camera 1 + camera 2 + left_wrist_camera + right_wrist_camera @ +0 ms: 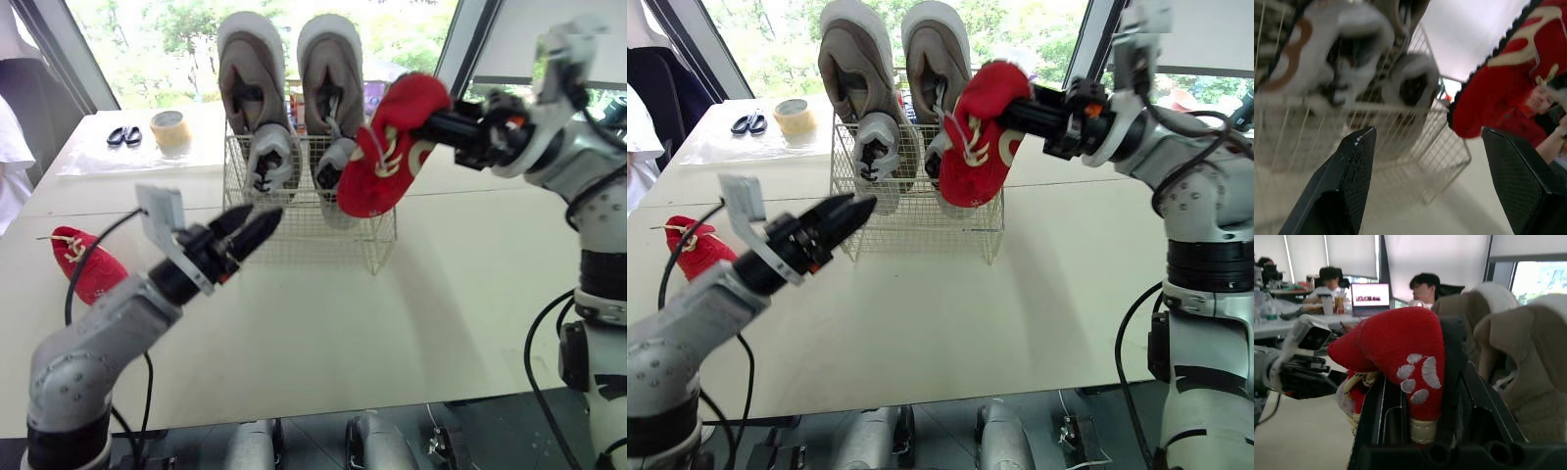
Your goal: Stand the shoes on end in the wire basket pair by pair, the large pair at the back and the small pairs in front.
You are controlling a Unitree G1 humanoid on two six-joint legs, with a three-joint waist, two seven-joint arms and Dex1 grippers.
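In front of the wire basket (294,233), the left gripper (263,219) hovered above the table (323,323) with its fingers spread wide and nothing between them. Well off to the basket's left, one small red shoe (88,262) lay on the table. At the basket's front right corner, the right gripper (438,119) clamped a second red shoe (392,147), which hung steeply tilted over the rim. The large grey pair (253,93) stood on end at the basket's back. Beyond the basket's left sat a tape roll (169,128) and scissors (124,135).
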